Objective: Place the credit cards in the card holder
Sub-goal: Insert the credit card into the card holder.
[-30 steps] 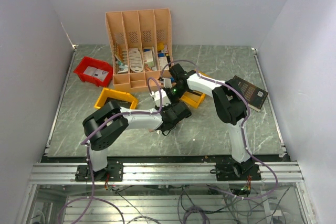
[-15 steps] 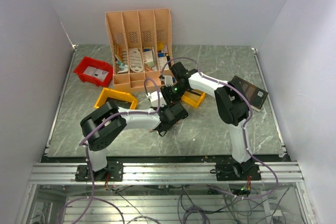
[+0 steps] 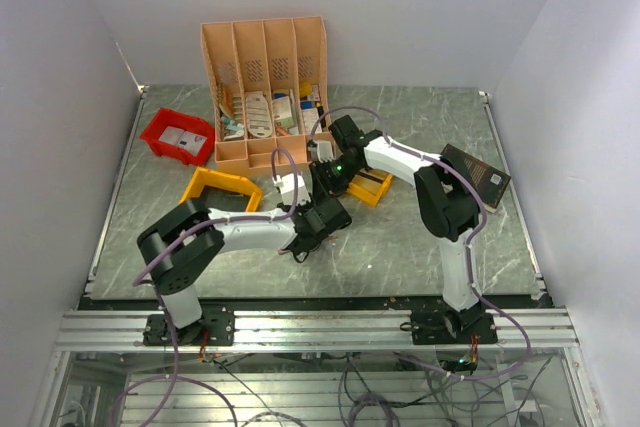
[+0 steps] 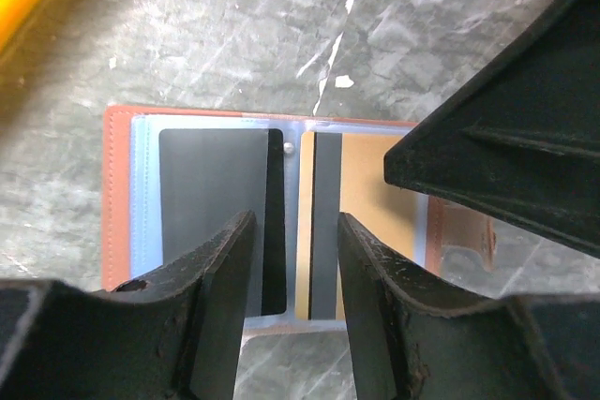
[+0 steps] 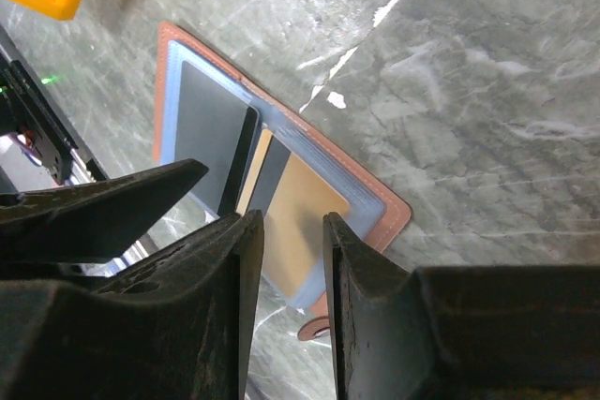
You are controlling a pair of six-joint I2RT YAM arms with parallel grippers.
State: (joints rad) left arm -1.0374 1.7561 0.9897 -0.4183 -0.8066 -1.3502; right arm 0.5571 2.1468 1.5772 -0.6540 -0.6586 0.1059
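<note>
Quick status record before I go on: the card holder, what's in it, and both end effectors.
card holder: lying open on the table, pockets facing up
cards seen: dark grey card in one pocket; gold card with a dark stripe in the other
left end effector: above the holder's fold, jaws open, holding nothing
right end effector: over the gold-card side, jaws slightly apart, nothing seen between them
contact with holder: cannot tell

tan card holder open flat on bench, grey card in one clear pocket, gold striped card in the next
</note>
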